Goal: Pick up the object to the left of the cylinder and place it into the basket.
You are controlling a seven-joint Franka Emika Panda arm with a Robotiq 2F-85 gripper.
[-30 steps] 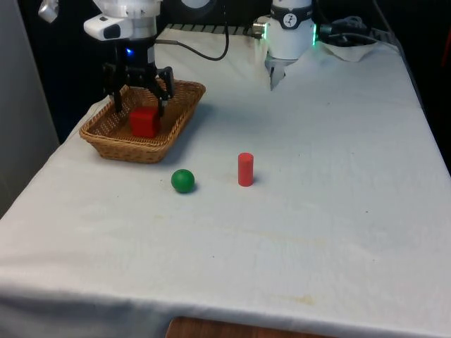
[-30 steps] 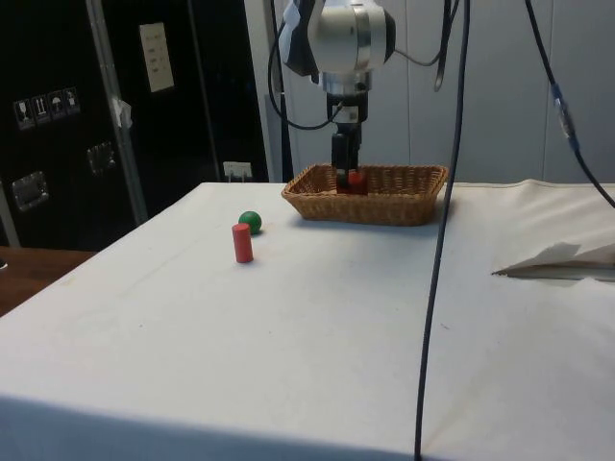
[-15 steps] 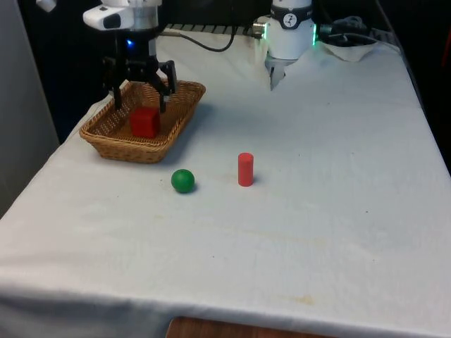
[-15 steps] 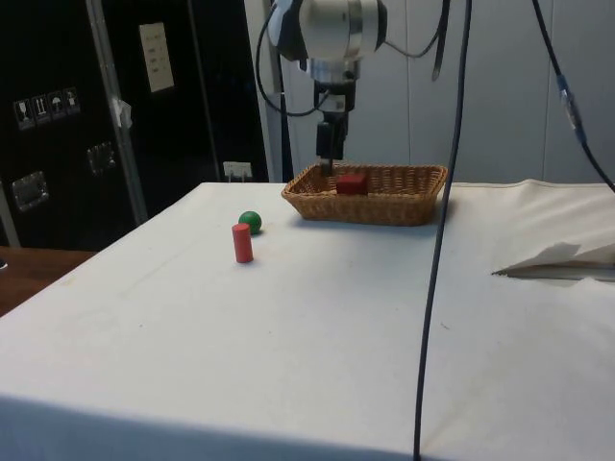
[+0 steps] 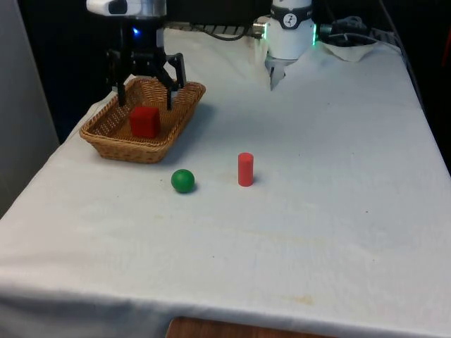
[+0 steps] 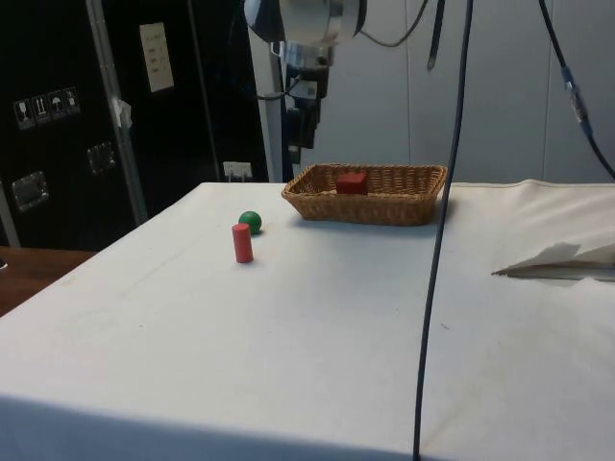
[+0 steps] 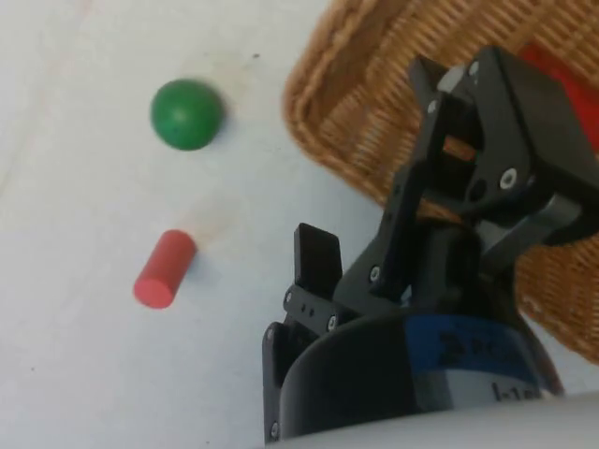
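A red cube [image 5: 144, 121] [image 6: 351, 182] [image 7: 571, 75] lies inside the wicker basket [image 5: 120, 149] [image 6: 384, 206] [image 7: 374, 56] at the front view's left. My gripper [image 5: 146, 98] [image 6: 296, 134] [image 7: 370, 164] hangs above the basket's near part, open, with nothing between its fingers. A green ball [image 5: 182, 180] [image 6: 250, 220] [image 7: 187, 113] rests on the cloth in front of the basket. To the ball's right in the front view, a small red cylinder [image 5: 244, 170] [image 6: 242, 243] [image 7: 165, 269] stands upright.
A black cable [image 6: 437, 240] hangs down across the side view. Crumpled white cloth [image 6: 557, 259] lies at the table's far end. The white cloth [image 5: 317, 211] stretches bare to the front view's right of the cylinder.
My gripper has risen out of the basket, from down around the red cube to well above it. The cube stays in the basket. Ball and cylinder have not moved.
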